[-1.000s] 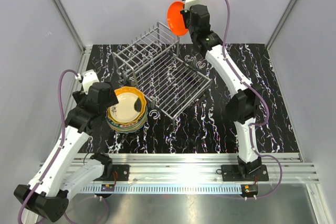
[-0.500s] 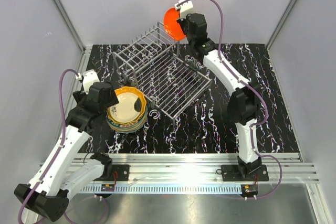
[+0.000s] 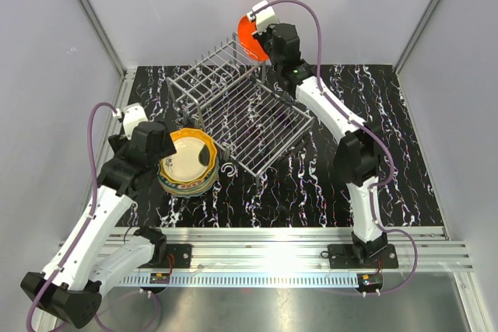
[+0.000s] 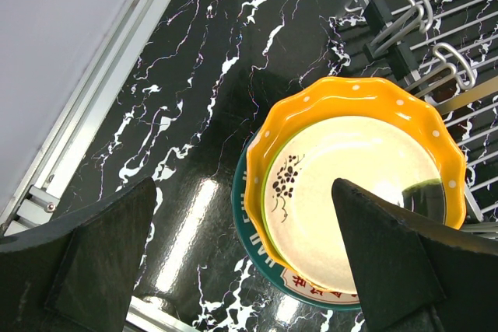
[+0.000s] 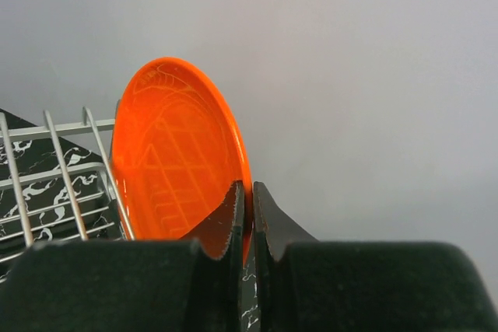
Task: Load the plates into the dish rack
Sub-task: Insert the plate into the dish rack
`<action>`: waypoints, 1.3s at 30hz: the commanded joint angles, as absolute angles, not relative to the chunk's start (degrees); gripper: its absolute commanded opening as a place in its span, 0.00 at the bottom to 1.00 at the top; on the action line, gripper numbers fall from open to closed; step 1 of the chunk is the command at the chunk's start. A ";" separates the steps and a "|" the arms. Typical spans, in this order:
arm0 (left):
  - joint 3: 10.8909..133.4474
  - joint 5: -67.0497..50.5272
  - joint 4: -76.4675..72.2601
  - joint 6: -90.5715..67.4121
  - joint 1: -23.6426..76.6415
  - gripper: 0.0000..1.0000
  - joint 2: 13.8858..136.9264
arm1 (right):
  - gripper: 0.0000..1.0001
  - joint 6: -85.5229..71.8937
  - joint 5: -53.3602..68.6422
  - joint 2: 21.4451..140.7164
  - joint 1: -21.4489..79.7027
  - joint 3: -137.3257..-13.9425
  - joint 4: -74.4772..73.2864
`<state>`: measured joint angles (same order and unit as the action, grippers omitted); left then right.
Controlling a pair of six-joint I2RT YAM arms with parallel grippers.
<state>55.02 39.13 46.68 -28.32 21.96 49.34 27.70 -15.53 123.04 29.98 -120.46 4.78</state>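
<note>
Near edge: both arm bases sit on the aluminium rail [image 3: 272,242], with the black white-veined table top [image 3: 327,184] beyond it. The near-right part of the table is open floor.

Left claw [image 4: 243,184]: fingers spread wide and holding nothing. It hangs over the near-left rim of the stack of scalloped plates [image 3: 187,162]. The top plate is a white-dotted orange plate [image 4: 358,99] with a cream floral plate [image 4: 342,192] nested in it. A teal-rimmed plate [image 4: 253,262] shows underneath. To the left of the stack there is a strip of bare table, then the side rail and the grey wall.

Silver-grey wire dish rack [image 3: 241,106]: just right of the stack, set at an angle. Its flat grid tray is on the nearer side and the raised slotted section on the farther side. Small metal hooks [image 4: 424,9] lie at its near corner, close to the stack.

Right claw [image 5: 245,192]: fingers pressed together on the lower rim of the glossy red-orange plate [image 5: 179,161]. The plate stands on edge above the far corner of the raised section [image 5: 62,169]. I cannot tell whether the plate touches the wires. The grey back wall [image 5: 373,75] is close behind it, so there is little room on that side.
</note>
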 commanded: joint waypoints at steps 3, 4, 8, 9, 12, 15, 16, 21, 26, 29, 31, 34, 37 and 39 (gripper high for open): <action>56.69 40.61 44.82 -27.77 22.50 0.99 49.39 | 0.00 29.97 -16.35 125.51 32.25 -124.71 6.68; 56.60 40.61 44.74 -27.77 22.50 0.99 49.22 | 0.00 29.97 -16.52 125.86 32.34 -124.98 6.77; 56.60 40.69 44.65 -27.77 22.59 0.99 49.13 | 0.03 28.92 -16.70 127.52 32.43 -126.82 5.02; 56.60 40.69 44.65 -27.69 22.67 0.99 49.13 | 0.07 28.57 -16.96 127.88 32.52 -128.13 4.40; 56.60 40.78 44.65 -27.69 22.94 0.99 48.96 | 0.13 28.30 -17.14 128.67 32.52 -128.85 3.78; 56.60 40.87 44.65 -27.69 22.94 0.99 48.87 | 0.33 27.86 -16.96 128.76 32.52 -129.28 3.52; 56.60 40.87 44.65 -27.69 22.94 0.99 48.87 | 0.41 27.86 -16.96 128.93 32.52 -129.46 3.34; 56.51 40.87 44.65 -27.69 23.11 0.99 48.78 | 0.56 27.69 -18.28 129.20 32.52 -130.78 2.20; 56.51 41.13 44.56 -27.69 23.20 0.99 48.69 | 0.58 25.14 -17.84 126.75 33.13 -130.78 0.35; 56.43 41.13 44.56 -27.69 23.29 0.99 48.69 | 0.61 22.16 -17.40 122.71 33.84 -128.59 0.35; 56.43 41.13 44.56 -27.69 23.20 0.99 48.60 | 0.63 18.12 -15.91 118.85 33.93 -125.69 -1.32; 56.51 41.13 44.47 -27.60 23.29 0.99 48.34 | 0.66 12.67 -13.89 113.41 34.01 -120.51 -1.58; 56.42 41.40 44.47 -27.60 23.20 0.99 47.81 | 0.66 7.05 -12.14 108.39 34.71 -114.62 -3.33; 56.34 41.31 44.38 -27.60 23.20 0.99 47.37 | 0.64 0.83 -9.07 106.27 34.80 -111.99 -6.49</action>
<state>55.02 39.42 46.65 -28.27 22.98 48.77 11.53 -13.54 113.21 34.00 -114.54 -4.36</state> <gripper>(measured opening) 0.988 0.651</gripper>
